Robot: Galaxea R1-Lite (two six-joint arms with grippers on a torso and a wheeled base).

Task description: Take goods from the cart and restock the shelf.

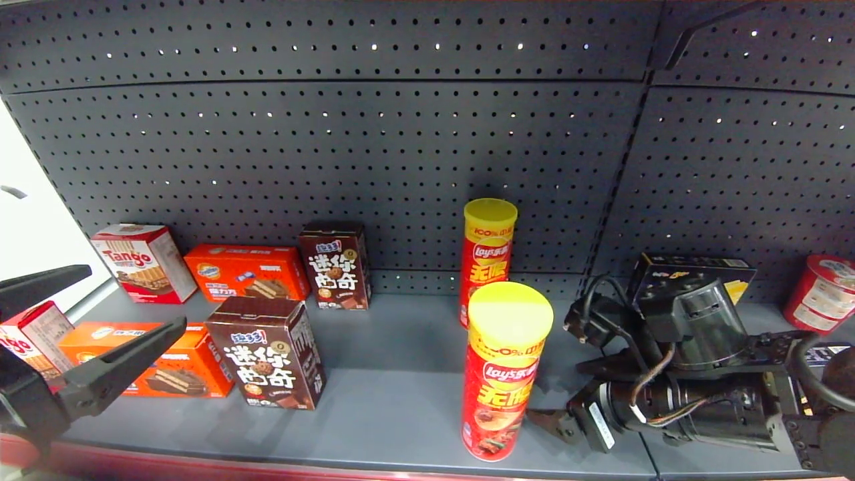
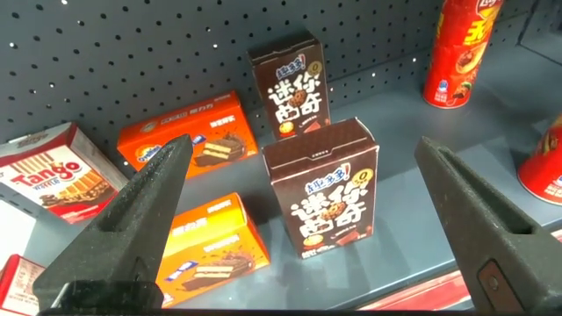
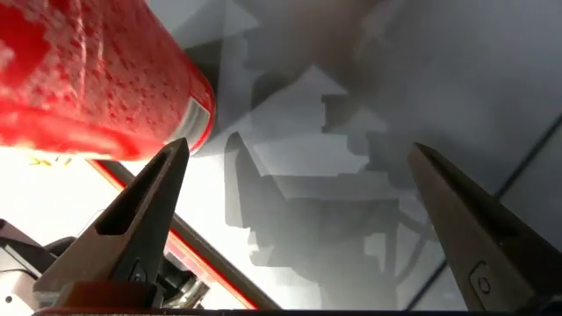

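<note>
- Two cans upright: front can [image 1: 505, 374], rear can [image 1: 487, 257] at its 12 o'clock.
- Right gripper [image 3: 299, 147]: wide, empty, front can's 3 o'clock.
- Left gripper [image 2: 305, 145]: wide, empty, 9 o'clock.

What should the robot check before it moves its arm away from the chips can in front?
1. Front chips can standing upright on the shelf: ok.
2. Right gripper open, can not between its jaws: ok.
3. Left gripper open, holding nothing: ok.
4. Front can in line with the back chips can: ok.
5. Front can far enough from the shelf's front edge: cannot tell, looks close.
</note>
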